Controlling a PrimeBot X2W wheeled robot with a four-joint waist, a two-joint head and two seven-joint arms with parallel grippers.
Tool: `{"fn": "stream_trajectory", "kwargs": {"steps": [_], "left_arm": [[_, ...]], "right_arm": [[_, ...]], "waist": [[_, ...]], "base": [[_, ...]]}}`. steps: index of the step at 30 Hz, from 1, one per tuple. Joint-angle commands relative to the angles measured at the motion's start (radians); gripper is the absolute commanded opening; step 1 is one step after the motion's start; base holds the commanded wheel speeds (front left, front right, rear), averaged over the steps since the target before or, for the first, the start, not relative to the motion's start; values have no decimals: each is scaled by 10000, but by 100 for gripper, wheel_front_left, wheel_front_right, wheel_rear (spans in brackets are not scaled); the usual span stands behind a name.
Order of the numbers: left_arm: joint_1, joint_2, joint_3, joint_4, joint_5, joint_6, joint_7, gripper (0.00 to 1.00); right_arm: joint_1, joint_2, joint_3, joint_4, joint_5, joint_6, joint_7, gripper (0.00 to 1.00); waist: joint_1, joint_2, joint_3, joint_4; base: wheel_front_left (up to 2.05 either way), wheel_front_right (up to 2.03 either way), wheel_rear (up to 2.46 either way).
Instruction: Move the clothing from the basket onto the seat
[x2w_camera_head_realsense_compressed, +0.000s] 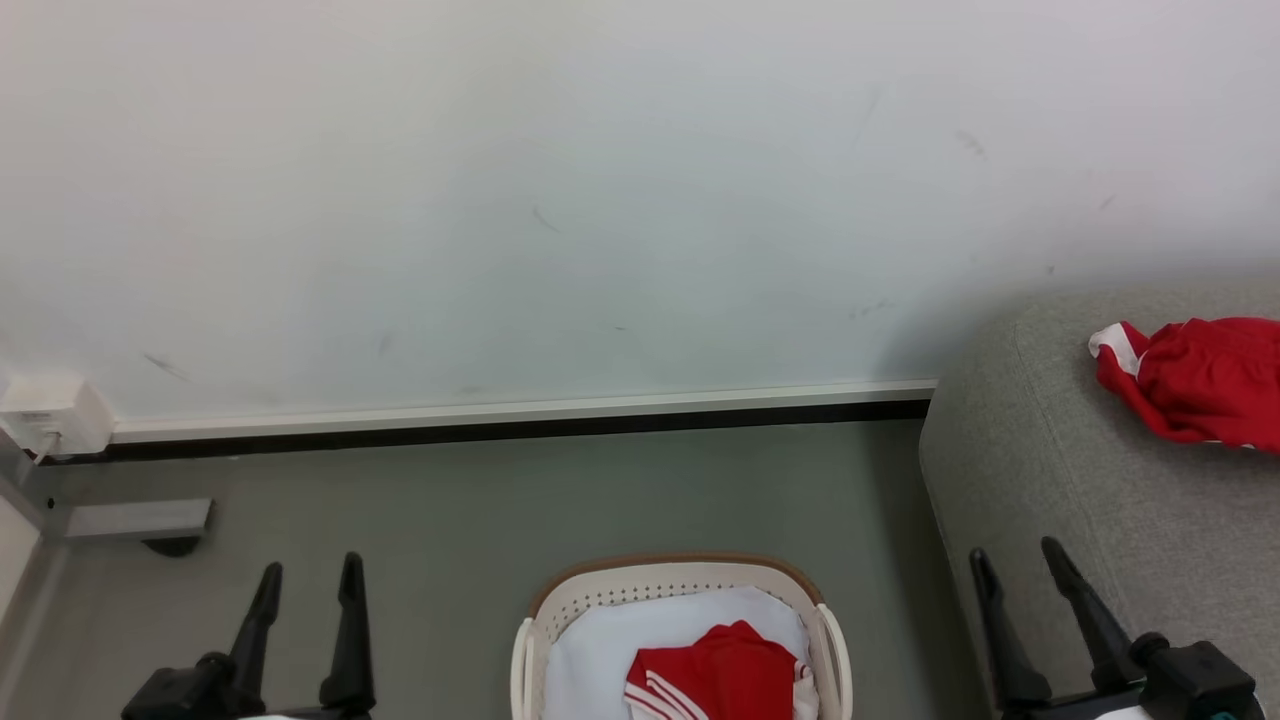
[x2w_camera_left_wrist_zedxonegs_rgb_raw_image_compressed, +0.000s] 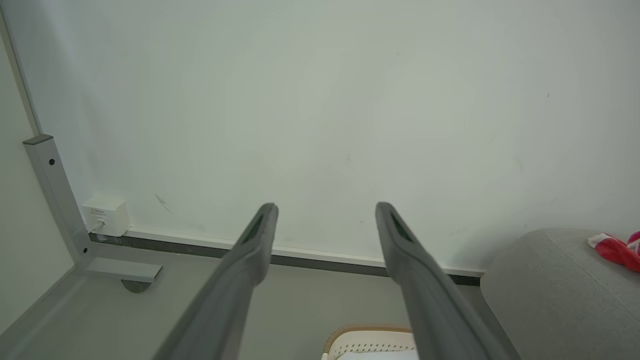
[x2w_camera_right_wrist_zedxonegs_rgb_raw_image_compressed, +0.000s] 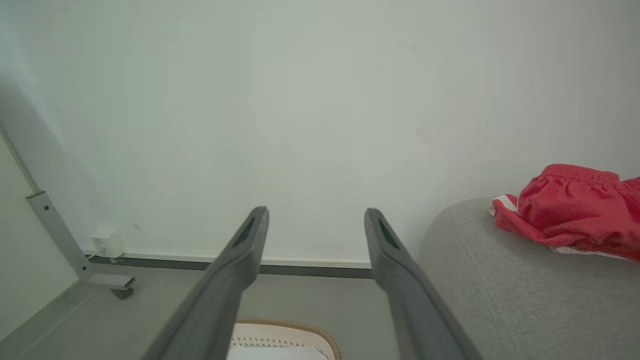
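Cream basket (x2w_camera_head_realsense_compressed: 600, 596) w/ brown rim, red white-striped garment (x2w_camera_head_realsense_compressed: 725, 672), grey seat (x2w_camera_head_realsense_compressed: 1080, 500).

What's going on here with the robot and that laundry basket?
The robot is partway through moving clothes from the basket to the grey seat. One red garment already lies on the seat. A second red piece with white stripes is in the basket, on top of white cloth. The left gripper and right gripper are both open and empty, one on each side of the basket, touching nothing.

Home-like room (rather bare): grey sofa (x2w_camera_head_realsense_compressed: 1050, 500), laundry basket (x2w_camera_head_realsense_compressed: 600, 592), white wall (x2w_camera_head_realsense_compressed: 600, 200).
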Motion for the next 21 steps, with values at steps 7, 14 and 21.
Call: {"fn": "stream_trajectory", "kwargs": {"steps": [7, 14, 21], "left_arm": [[-49, -604, 623, 242, 821, -704, -4, 100], [-186, -926, 1003, 363, 1287, -1136, -5, 100], [-219, -1138, 1253, 472, 1457, -1382, -5, 100]], "right_arm": [[-131, 119, 160, 107, -304, -22, -44, 100], [-288, 73, 183, 80, -324, -22, -45, 100], [-289, 14, 218, 106, -264, -22, -46, 100]], "waist": [[1, 0, 78, 77], [1, 0, 116, 103], [1, 0, 158, 44]], "base": [[0, 0, 0], [0, 0, 0], [0, 0, 0]]}}
